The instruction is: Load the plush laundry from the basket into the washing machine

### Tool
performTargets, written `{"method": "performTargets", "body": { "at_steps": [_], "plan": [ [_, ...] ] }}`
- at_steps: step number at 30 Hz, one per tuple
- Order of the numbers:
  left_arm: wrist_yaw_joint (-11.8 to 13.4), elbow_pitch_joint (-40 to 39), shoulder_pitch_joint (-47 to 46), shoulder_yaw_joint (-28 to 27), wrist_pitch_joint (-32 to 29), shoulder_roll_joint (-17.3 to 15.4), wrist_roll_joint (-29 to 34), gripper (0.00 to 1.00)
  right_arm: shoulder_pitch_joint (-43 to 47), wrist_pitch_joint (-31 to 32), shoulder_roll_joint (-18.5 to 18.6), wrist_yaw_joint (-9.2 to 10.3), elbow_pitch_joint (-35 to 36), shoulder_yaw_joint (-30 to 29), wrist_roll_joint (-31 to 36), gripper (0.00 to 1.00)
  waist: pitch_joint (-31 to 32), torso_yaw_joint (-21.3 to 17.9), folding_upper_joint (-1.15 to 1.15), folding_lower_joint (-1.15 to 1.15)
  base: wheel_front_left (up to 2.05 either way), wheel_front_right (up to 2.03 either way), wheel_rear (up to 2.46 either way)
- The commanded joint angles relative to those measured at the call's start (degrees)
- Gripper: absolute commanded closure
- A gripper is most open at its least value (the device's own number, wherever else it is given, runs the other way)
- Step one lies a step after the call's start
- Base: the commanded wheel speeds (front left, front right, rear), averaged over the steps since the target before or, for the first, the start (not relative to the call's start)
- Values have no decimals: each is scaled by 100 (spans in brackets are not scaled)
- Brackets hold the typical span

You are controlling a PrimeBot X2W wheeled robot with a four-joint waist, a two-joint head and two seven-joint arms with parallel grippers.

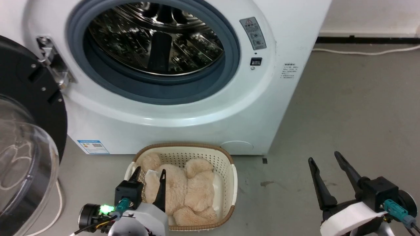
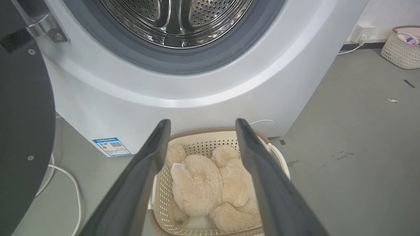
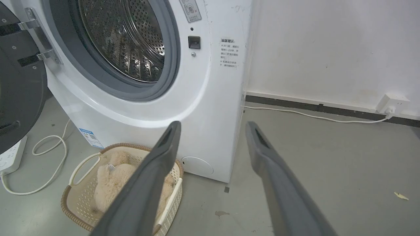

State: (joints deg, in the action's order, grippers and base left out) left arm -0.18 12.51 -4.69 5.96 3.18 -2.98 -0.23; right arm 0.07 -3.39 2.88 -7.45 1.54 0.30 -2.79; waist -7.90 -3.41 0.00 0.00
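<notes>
The cream-beige plush laundry [image 1: 188, 191] [image 2: 213, 186] [image 3: 111, 180] lies in the brown-rimmed white basket [image 1: 229, 183] [image 2: 197, 146] [image 3: 77, 203] on the floor before the washing machine [image 1: 183, 111] [image 2: 197, 85] [image 3: 197, 98]. The washer's drum [image 1: 154, 36] stands exposed and its black-framed door [image 1: 26, 131] is swung to the left. My left gripper [image 1: 149, 172] [image 2: 201, 126] hangs open above the basket's near left part, holding nothing. Over bare floor to the right, my right gripper [image 1: 323, 157] [image 3: 211, 126] is open with nothing between its fingers.
A white cable [image 2: 70, 183] [image 3: 49, 157] loops on the floor left of the basket, beside a power strip [image 3: 10, 157]. Another cable [image 3: 311, 114] runs along the wall to a socket [image 3: 392, 103]. A second woven basket [image 2: 402, 49] stands far right. Grey floor [image 1: 344, 114] spreads right of the washer.
</notes>
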Motion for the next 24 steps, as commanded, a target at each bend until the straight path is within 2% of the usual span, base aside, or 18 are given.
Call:
{"method": "performTargets", "body": {
  "at_steps": [1, 15, 24],
  "plan": [
    [-22, 109, -122, 49, 52, -23, -45, 0, -112, -51, 0, -1, 34, 10, -60, 0, -82, -66, 0, 0, 0, 0, 0],
    [-240, 1265, -788, 533, -290, -45, -14, 0, -302, -219, 0, -1, -23, 123, -436, 0, -674, -377, 0, 0, 0, 0, 0],
    [-119, 1923, -1235, 587, -462, -196, -174, 0, -472, -327, 0, -2, 24, 180, -635, 0, -1108, -562, 0, 0, 0, 0, 0]
  ]
}}
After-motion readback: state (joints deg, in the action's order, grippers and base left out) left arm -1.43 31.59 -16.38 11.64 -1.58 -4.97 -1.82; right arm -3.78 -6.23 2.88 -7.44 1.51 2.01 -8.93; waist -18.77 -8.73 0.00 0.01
